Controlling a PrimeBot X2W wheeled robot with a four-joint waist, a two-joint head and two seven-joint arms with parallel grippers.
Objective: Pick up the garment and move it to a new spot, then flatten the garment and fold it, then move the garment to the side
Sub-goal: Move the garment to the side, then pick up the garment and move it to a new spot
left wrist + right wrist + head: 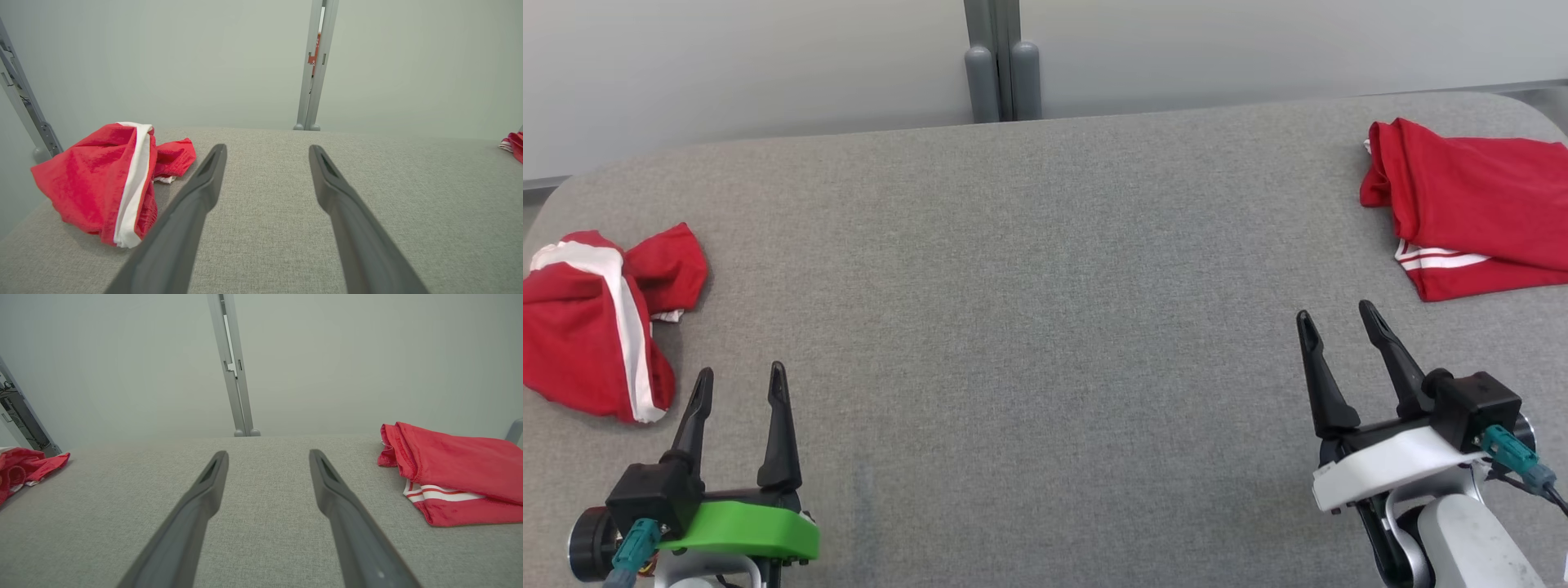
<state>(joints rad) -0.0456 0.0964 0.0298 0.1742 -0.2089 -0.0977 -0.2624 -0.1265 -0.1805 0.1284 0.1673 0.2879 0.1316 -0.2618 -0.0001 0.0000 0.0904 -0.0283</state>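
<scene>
At the near edge of the grey padded table (1045,286), the left gripper (741,369) hovers low on the robot's left with its green-trimmed wrist behind it; its two dark fingers stand spread apart with nothing between them. Across on the robot's right, the right gripper (1335,310) sits a little farther in, white-trimmed, its fingers likewise parted and empty, angled slightly toward the left. Both point away from the robot over bare cloth.

Just beyond and to the outside of the left gripper lies the crumpled garment (596,318), a red bundle with a broad white band running down it, heaped loosely near the table's left edge and not touched by either finger. In the left wrist view it rises in a soft mound beside the left-hand finger.

Farther back on the right side rests the folded garment (1470,204), red with thin white stripes showing at its lower layer, lying flat close to the far right corner, well apart from the right gripper.

Behind the table's far edge a grey post (1003,73) stands against a pale wall (768,57)
</scene>
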